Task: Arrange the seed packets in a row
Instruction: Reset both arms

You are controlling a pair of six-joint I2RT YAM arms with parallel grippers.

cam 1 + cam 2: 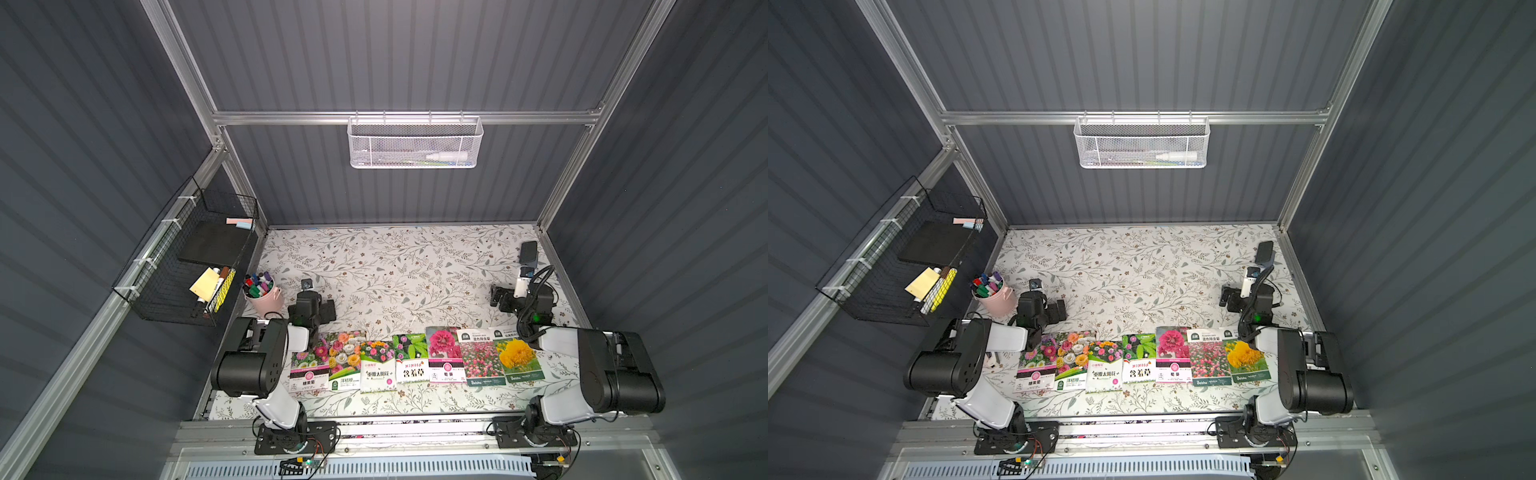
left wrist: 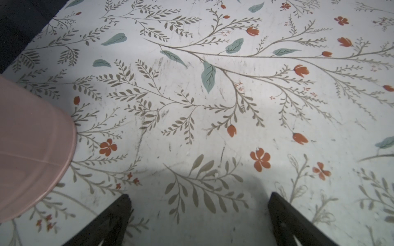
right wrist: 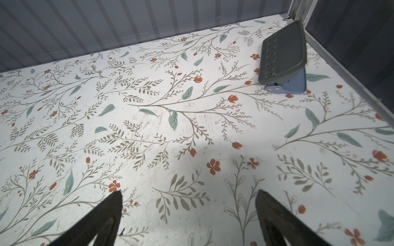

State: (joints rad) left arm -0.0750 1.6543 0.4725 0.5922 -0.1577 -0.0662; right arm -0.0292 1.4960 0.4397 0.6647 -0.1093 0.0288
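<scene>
Seven seed packets point(image 1: 411, 361) in one row; one pink cup point(image 1: 266, 301)

The seed packets point(image 1: 411, 359) are glossy printed film or coated paper that catches the light. The table point(image 1: 374, 266) has a smooth, faintly sheened floral covering, marked with dark scuffs and fine scratches in the wrist views. The pink bucket point(image 2: 32, 138) looks smooth and matt. The white basket point(image 1: 415, 145) is painted perforated metal mesh, and the black basket point(image 1: 174, 266) is thin coated wire. The frame rails point(image 1: 291, 117) are bare satin aluminium, and the walls point(image 1: 415, 54) are matt grey ribbed panels. The left gripper point(image 2: 199, 194) and right gripper point(image 3: 189, 192) have matt black fingers with rough tips. The grey device point(image 3: 281, 55) is dull plastic.
</scene>
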